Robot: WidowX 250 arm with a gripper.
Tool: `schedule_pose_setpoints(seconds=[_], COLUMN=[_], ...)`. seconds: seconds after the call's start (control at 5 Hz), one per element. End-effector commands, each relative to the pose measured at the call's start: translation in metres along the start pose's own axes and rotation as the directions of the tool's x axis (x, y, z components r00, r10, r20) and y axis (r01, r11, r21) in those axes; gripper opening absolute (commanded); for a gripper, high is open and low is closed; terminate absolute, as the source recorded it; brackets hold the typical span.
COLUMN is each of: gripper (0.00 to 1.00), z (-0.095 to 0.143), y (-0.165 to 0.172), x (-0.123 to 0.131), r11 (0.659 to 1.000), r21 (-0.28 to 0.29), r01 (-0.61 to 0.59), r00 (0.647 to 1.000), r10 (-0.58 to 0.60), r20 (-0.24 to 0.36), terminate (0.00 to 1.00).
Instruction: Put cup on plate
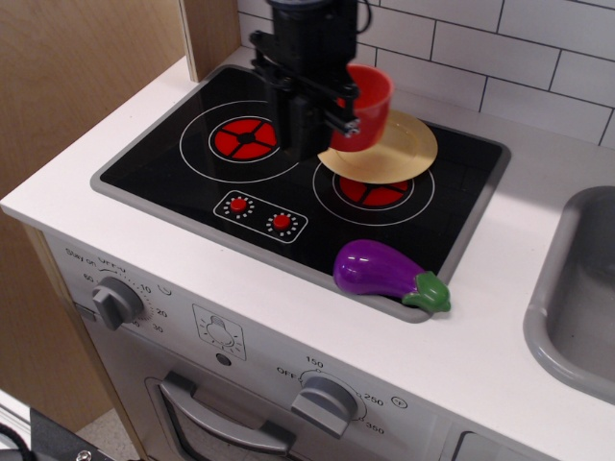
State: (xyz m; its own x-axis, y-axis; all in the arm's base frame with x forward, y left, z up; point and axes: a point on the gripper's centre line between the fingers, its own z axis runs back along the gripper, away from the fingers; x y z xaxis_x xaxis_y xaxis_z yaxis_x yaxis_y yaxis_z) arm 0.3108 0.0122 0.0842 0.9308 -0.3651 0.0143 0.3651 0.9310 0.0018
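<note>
Black pincer (338,108) clamped on red-orange toy mug (368,106), held in air at upper centre of frame, over left edge of pale yellow toy plate (404,152) on black stovetop (173,158), purple eggplant (384,273) lower right.

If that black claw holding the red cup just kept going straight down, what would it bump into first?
Probably the round pale yellow plastic plate: the black gripper holds the red-orange plastic cup apparently over the plate's left part, though depth is unclear.
</note>
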Motion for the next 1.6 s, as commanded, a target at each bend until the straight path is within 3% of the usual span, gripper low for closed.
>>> schedule_pose_setpoints(seconds=[0.0,0.6,0.8,1.2,1.4], gripper=[0.00,0.00,1.00,1.00,1.00], z=[0.006,-0.003,-0.005,-0.001,0.014], y=[0.011,0.017,0.017,0.017,0.015], x=[0.031,0.036,0.036,0.034,0.026], r11=[0.999,0.997,0.997,0.997,0.998], r21=[0.029,0.054,0.065,0.045,0.023], r01=[-0.026,-0.059,-0.052,-0.057,-0.054], r00=[0.999,0.997,0.997,0.997,0.996], r10=[0.025,0.055,0.047,0.054,0.053], r20=[0.044,0.061,0.065,0.062,0.073], terminate=[0.00,0.00,0.00,0.00,0.00])
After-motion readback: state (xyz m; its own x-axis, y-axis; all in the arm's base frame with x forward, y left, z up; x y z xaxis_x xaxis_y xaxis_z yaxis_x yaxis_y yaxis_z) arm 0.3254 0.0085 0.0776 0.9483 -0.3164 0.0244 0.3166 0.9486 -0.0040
